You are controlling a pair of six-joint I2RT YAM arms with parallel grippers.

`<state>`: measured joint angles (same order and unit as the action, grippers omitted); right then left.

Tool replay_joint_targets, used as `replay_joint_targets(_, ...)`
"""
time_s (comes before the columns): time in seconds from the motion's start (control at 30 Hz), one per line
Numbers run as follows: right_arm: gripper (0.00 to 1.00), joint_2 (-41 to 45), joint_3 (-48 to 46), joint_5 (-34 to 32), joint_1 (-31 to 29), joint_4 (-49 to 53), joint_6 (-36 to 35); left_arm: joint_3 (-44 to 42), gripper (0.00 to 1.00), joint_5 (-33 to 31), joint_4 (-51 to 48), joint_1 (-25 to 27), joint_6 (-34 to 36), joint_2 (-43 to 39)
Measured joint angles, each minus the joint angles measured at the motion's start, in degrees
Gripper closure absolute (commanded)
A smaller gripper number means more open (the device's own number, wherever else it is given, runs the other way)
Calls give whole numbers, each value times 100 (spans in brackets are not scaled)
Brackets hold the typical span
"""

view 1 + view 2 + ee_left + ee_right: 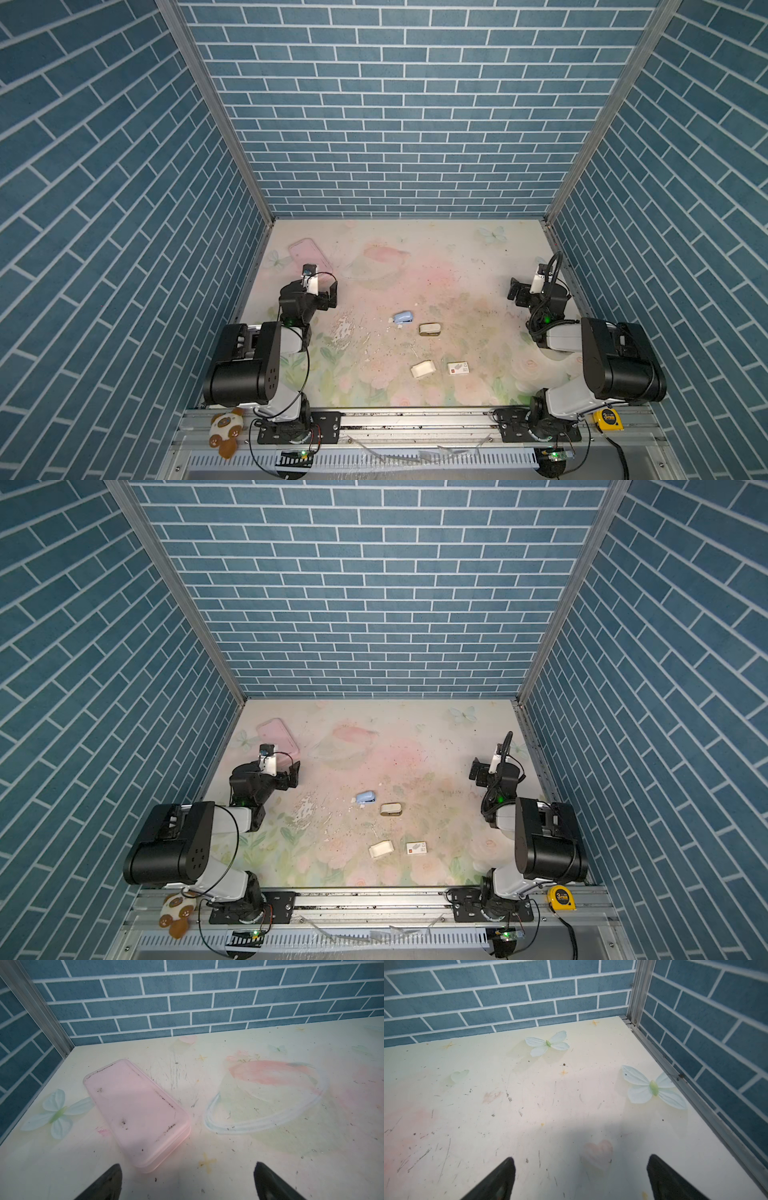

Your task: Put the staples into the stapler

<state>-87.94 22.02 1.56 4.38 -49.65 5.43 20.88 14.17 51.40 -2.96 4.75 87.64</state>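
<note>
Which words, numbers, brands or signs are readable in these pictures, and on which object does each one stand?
"3": on the yellow tape measure lying on the front rail; the smaller print around it is too small to read.
Too small to read: the grey print beside the red mark on the white sleeve.
No text visible: the pink case, and nothing else in either wrist view.

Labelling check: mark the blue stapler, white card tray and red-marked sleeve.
blue stapler (402,318), in a top view, middle of its body.
white card tray (417,371), in a top view, its outer wall.
red-marked sleeve (458,368), in a top view, middle of its top face.
</note>
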Motion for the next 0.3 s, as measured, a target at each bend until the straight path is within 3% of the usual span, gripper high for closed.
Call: replay_joint_targets(0.3,1,0,0,46,-26,157,-37,0,0,-24,-15,0,-2,2)
